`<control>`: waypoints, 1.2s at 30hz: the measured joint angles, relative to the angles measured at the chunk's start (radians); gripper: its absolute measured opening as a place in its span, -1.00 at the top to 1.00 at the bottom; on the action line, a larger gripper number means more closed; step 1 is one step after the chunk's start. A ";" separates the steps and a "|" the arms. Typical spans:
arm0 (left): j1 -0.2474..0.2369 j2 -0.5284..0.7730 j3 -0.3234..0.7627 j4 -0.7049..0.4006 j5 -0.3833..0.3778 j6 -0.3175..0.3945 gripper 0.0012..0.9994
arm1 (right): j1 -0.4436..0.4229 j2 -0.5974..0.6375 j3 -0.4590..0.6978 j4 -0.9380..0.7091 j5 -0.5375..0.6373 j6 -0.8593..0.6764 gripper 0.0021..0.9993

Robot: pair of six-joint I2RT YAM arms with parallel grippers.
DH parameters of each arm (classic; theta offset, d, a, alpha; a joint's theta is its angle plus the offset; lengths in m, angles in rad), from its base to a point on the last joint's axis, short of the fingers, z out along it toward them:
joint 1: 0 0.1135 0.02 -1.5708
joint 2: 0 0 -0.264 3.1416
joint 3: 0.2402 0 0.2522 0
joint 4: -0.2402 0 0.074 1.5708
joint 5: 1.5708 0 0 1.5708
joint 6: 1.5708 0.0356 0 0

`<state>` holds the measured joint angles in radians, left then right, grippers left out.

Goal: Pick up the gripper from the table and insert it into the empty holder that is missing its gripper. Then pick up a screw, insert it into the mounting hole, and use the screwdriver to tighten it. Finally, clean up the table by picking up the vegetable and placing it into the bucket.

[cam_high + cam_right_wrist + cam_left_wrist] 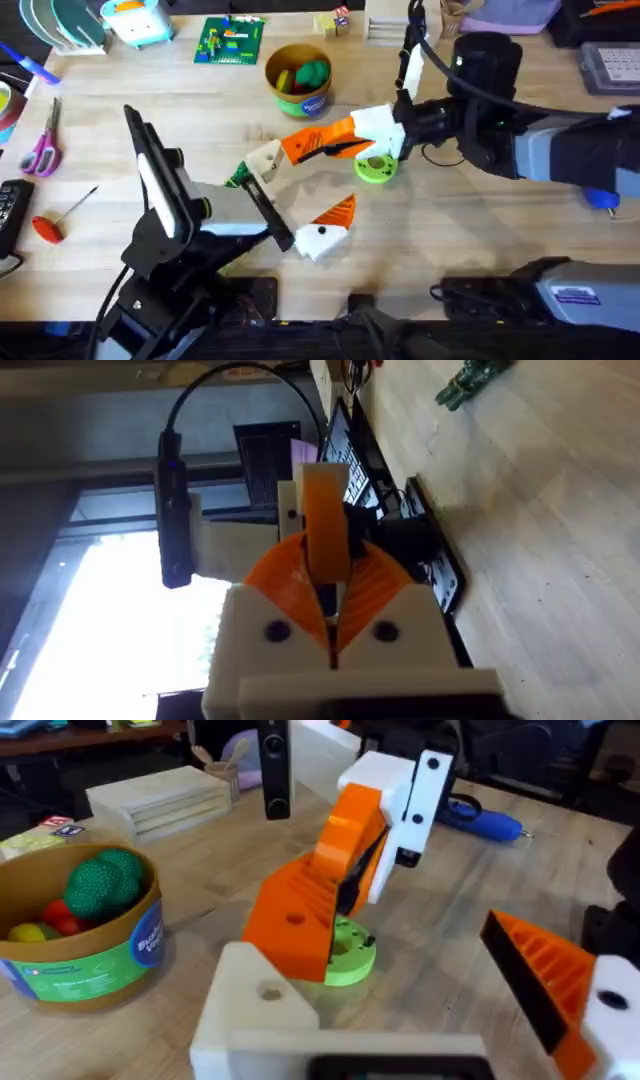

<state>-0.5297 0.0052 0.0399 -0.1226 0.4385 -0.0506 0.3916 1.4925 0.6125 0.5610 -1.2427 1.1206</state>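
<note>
Right gripper (318,146) is clamping the loose orange ribbed plastic finger (308,142) mid-table, tip touching the left arm's bare cream wedge-shaped holder (264,160). Left gripper (300,200) is standing wide, holding nothing.

Sitting near the one bucket (299,78): one lime-green disc (376,168), one vegetable (238,178), perhaps three toys inside.

Orange gripper (318,142) (ribbed) clamped, by holder (264,160)

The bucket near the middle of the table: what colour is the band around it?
The bucket's band is green with blue; the left wrist view shows it best.
</note>
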 joint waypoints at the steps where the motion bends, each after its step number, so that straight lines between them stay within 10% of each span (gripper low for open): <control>1: 0.000 0.000 0.000 0.000 -0.006 -0.001 -0.99 | 0.003 0.000 0.000 0.001 0.004 0.003 0.99; 36: 0.006 0.000 -0.001 0.000 -0.058 -0.010 -0.99 | 0.041 0.068 0.000 0.129 0.026 0.108 0.99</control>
<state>-0.5240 0.0055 0.0391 -0.1223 0.3801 -0.0608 0.4321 1.5600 0.6125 0.6900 -1.2163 1.2282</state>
